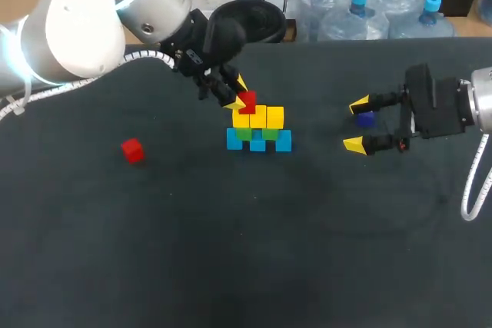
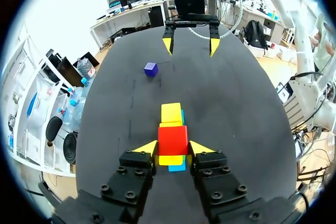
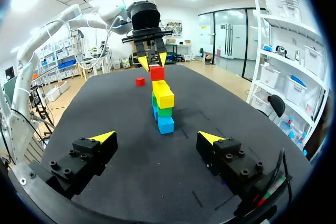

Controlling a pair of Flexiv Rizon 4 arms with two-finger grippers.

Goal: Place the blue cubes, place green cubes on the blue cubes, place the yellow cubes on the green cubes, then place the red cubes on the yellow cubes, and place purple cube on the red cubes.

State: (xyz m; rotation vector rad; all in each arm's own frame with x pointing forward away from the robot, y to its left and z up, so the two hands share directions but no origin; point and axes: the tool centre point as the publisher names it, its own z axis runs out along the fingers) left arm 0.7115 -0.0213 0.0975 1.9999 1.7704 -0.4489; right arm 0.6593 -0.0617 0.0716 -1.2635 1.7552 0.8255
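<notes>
Roughly in the middle of a dark table (image 1: 231, 266) stands a small stepped stack of cubes. Its bottom row is three blue cubes (image 1: 283, 141) set side by side with small gaps. Two green cubes (image 1: 270, 134) rest on them, and a row of yellow cubes (image 1: 275, 117) lies across the green ones. The left arm comes in from the table's far left corner, and the left gripper (image 2: 172, 148) is at the stack's left end. Its two yellow-tipped fingers are drawn in narrow and press a red cube (image 2: 172, 140) from both sides. This cube sits at the top of the stack, directly over the end yellow cube; whether it already rests on the yellow cube or hangs just above it cannot be told. A second red cube (image 1: 132, 150) lies alone on the table, well apart to the left of the stack. The right arm comes in from the right side. The right gripper (image 1: 356, 124) is well apart from the stack, facing it with fingers spread wide and holding nothing. The purple cube (image 1: 365, 119) lies on the table close by this gripper, near its farther finger and not gripped.
</notes>
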